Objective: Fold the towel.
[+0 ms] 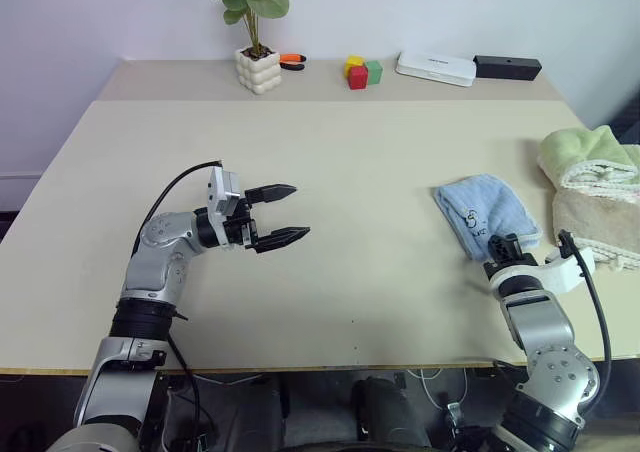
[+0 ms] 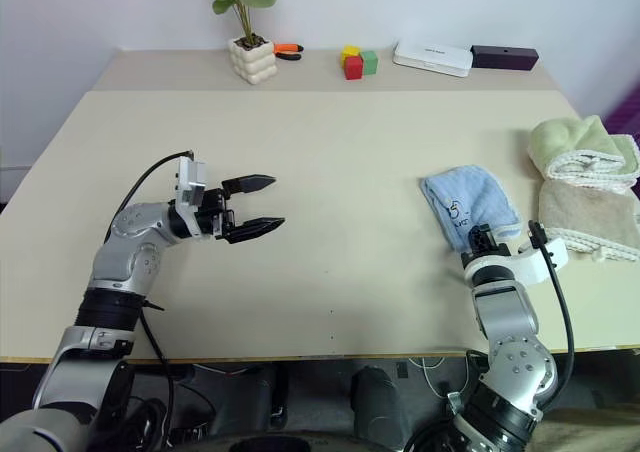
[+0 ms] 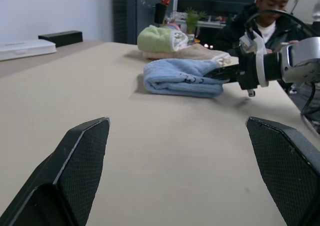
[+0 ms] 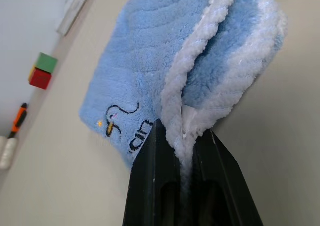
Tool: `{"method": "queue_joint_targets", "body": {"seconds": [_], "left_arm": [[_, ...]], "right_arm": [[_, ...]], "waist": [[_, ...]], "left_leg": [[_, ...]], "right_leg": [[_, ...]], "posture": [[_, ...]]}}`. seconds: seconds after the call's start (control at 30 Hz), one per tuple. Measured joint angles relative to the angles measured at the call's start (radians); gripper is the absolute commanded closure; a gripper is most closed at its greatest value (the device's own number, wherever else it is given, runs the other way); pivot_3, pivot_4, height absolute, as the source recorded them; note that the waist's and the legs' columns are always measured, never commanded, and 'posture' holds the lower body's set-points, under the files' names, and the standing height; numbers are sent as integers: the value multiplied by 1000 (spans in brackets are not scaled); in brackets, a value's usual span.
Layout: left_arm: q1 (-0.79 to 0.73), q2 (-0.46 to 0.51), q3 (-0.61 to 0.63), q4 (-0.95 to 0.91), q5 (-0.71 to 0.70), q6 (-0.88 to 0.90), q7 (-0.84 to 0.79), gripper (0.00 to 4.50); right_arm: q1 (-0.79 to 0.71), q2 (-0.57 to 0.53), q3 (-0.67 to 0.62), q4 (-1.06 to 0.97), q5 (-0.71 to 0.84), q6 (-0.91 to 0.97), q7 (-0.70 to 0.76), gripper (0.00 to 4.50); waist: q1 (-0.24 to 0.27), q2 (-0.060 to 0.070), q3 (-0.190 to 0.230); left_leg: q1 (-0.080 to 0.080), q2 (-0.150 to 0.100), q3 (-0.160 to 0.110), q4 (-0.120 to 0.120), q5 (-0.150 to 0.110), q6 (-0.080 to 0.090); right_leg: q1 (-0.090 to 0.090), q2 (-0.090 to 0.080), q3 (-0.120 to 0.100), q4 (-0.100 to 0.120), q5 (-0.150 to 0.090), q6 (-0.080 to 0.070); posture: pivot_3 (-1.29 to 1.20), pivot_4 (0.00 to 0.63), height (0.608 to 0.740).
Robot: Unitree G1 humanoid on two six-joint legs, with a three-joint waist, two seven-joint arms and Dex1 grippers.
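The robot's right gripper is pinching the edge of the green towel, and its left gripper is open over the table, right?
Not quite. The right gripper is pinching the edge of the light blue towel, not the green towel; the right wrist view shows it. The left gripper is open over the table.

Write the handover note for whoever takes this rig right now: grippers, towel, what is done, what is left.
Left gripper: open, holding nothing, over bare table on the robot's left, pointing toward the right side.
Right gripper: shut on the light blue towel, pinching its whitish edge at the near corner.
Towel: on the robot's right side of the table, already doubled into a small layered bundle, beside the green rolled towel and beige folded towel.
Done: towel folded over.
Left: probably release the edge, flatten if needed.
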Motion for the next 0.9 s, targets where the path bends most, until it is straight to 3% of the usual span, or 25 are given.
{"method": "queue_joint_targets", "body": {"seconds": [0.17,0.27,0.47,0.5,0.63,0.9], "left_arm": [[10,-5,-2,-14,0,1,4,0],[23,-4,-1,-31,0,1,10,0],[54,3,6,-59,0,-2,29,0],[56,2,6,-60,0,-2,31,0],[60,-2,5,-71,0,-5,46,0],[62,-25,0,-56,9,-31,48,0]], "right_arm": [[-18,-30,5,39,-15,-52,0,4419],[-19,-31,23,52,-7,-58,5,3324],[-40,-48,61,75,-11,-82,21,342],[-40,-57,71,78,-21,-84,26,43],[-29,-160,88,117,-137,-95,21,43],[-22,-229,71,136,-312,-205,52,43]], "waist": [[2,0,0],[0,0,0],[0,0,0],[1,0,0],[6,0,0],[1,1,0]], "left_leg": [[0,0,0,1,0,0],[0,0,0,0,0,0],[0,0,0,0,0,0],[0,0,0,1,0,0],[0,-1,0,1,0,0],[0,-1,0,0,0,0]], "right_leg": [[0,0,0,0,0,0],[0,0,0,0,0,0],[0,0,0,0,0,0],[0,0,0,0,0,0],[1,-1,0,-1,0,0],[0,0,0,0,0,0]], "posture": [[0,150,740],[0,150,740],[0,150,740],[0,150,740],[0,150,740],[0,150,740]]}}
